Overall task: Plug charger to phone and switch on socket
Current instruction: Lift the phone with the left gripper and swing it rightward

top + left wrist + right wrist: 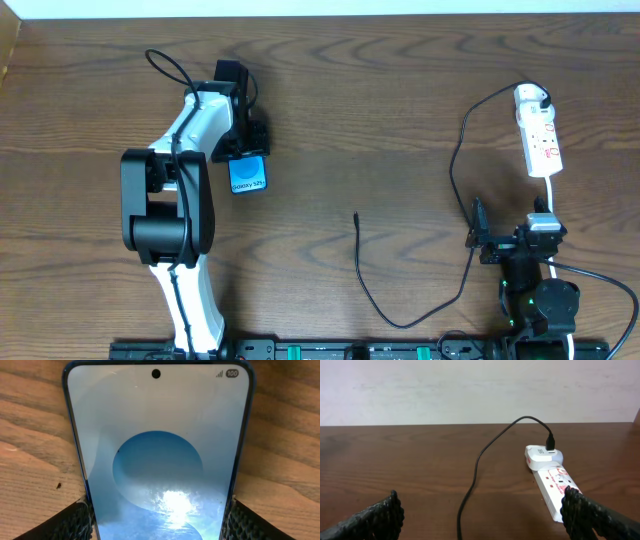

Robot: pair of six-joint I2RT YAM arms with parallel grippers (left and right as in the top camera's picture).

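On the table's left half: the phone (pixel 248 176) lies screen up on the brown wooden table (pixel 380 100), partly under the left arm's wrist.
Phone screen: lit blue with a darker circle, a camera hole at the top centre and signal bars with "100" in the corner, as the left wrist view shows.
Left end effector (pixel 159 506): partly open, its two textured black pads (pixel 75 521) pressed against the phone's two long edges, so it grips the phone across its width.
Right end effector (pixel 481 496): spread wide with nothing between the fingers, pointing at the socket from near the table's front edge.
Socket (pixel 543 140): white strip with red markings on its face, lying at the far right of the table; whether its switch is on cannot be told.
Socket cord (pixel 552 195): thick and white, running from the strip's near end towards the right arm.
Charger (pixel 359 250): thin black cable that loops left from the socket, passes beside the right end effector and curves along the front of the table.
Plug head (pixel 532 97): white, seated in the far end of the socket.
Connector tip (pixel 357 214): lying loose mid-table, well apart from the phone, between the two arms.
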